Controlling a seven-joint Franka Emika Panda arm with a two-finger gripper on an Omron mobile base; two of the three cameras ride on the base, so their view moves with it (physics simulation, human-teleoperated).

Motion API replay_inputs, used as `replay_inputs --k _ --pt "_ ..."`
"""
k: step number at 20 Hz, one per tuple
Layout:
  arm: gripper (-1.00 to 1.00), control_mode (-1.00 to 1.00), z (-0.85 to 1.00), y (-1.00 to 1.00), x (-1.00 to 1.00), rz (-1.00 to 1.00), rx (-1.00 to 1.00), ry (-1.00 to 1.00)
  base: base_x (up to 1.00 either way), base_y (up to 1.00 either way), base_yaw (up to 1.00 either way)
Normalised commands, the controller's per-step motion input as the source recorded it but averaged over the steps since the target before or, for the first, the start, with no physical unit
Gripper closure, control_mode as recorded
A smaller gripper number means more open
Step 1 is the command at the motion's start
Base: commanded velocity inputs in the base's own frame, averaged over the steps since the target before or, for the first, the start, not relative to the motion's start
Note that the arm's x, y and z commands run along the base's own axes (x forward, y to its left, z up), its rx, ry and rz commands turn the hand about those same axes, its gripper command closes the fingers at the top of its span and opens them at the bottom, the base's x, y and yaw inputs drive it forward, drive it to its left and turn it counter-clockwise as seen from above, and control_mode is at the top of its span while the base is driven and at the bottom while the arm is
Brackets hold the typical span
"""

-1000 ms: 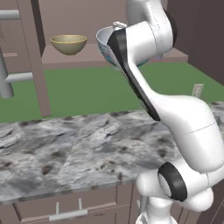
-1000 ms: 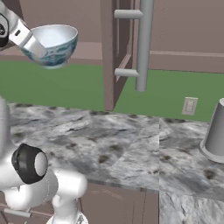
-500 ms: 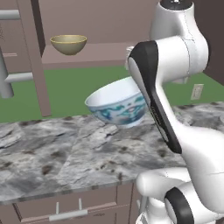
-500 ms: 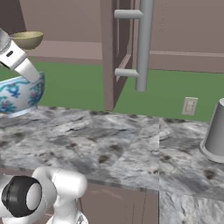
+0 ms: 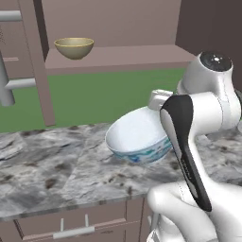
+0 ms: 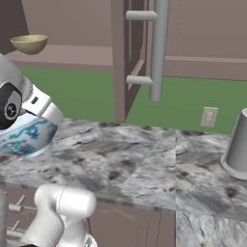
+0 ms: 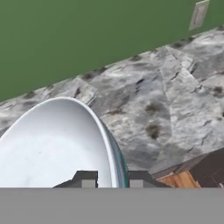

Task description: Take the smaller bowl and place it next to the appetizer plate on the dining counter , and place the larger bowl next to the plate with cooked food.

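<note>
The larger bowl (image 5: 137, 137), white inside with a blue-teal pattern outside, hangs tilted just above a marbled counter (image 5: 52, 165). My gripper (image 5: 158, 100) is shut on its far rim; in the hand view the gripper (image 7: 111, 179) straddles the rim of the larger bowl (image 7: 52, 144), one finger inside and one outside. From the right base view the larger bowl (image 6: 26, 137) sits at the left edge under the gripper (image 6: 42, 108). The smaller bowl (image 5: 73, 47), plain olive-tan, stands upright on a brown shelf; it is the smaller bowl (image 6: 29, 43) at the upper left. Both plates and the dining counter are out of view.
A brown shelf (image 5: 118, 59) runs along the green wall (image 5: 94, 94). A cabinet door with a grey bar handle (image 6: 158, 48) stands open above the counter. A grey cylinder (image 6: 237, 144) stands at the right, near a wall outlet (image 6: 209, 116). Drawers (image 5: 71, 227) lie below the counter edge.
The arm has swung the larger bowl down from shelf height to just above the counter and nearer the base. The smaller bowl has stayed on the shelf.
</note>
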Motion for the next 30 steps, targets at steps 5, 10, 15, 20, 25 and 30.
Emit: replay_inputs --k 5,10,15,20,25,30 --pt "1.0 -1.0 0.0 -0.07 -0.11 0.03 0.0 -0.1 0.0 0.0 0.0" --pt "1.0 -1.0 0.0 -0.01 -0.52 0.01 0.0 -0.04 0.0 0.0 0.0" --pt "1.0 1.0 0.0 0.0 0.0 0.0 0.0 0.0 -1.0 0.0 0.1" --pt "1.0 1.0 0.0 0.0 0.0 0.0 0.0 0.0 -0.79 0.2 0.22" --pt "1.0 1.0 0.0 0.0 0.0 0.0 0.0 0.0 -0.68 0.5 0.36" --pt "1.0 1.0 0.0 0.0 0.0 0.0 0.0 0.0 -0.49 0.59 0.49"
